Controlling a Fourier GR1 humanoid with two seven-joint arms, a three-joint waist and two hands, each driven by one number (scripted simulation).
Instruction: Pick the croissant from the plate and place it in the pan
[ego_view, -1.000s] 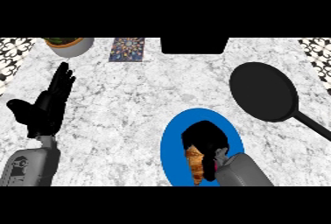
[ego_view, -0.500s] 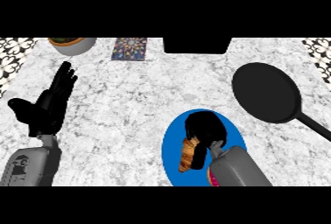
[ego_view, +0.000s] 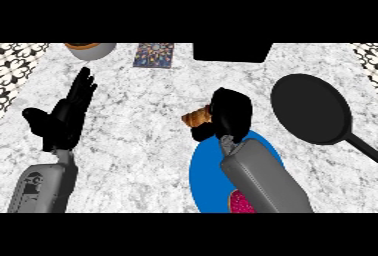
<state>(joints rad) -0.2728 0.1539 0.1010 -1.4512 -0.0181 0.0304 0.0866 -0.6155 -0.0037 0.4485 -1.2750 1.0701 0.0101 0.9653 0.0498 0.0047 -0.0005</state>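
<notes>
Croissant (ego_view: 196, 118) crosswise in right hand (ego_view: 230, 114)

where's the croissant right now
In the head view, the croissant is near centre, held in the right robot hand just above the blue plate, left of the pan.

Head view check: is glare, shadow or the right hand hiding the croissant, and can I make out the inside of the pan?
Head view: even light, no glare on the marble counter; the right hand covers most of the croissant, only its left end shows; the pan reads as flat black, no inner detail visible.
</notes>
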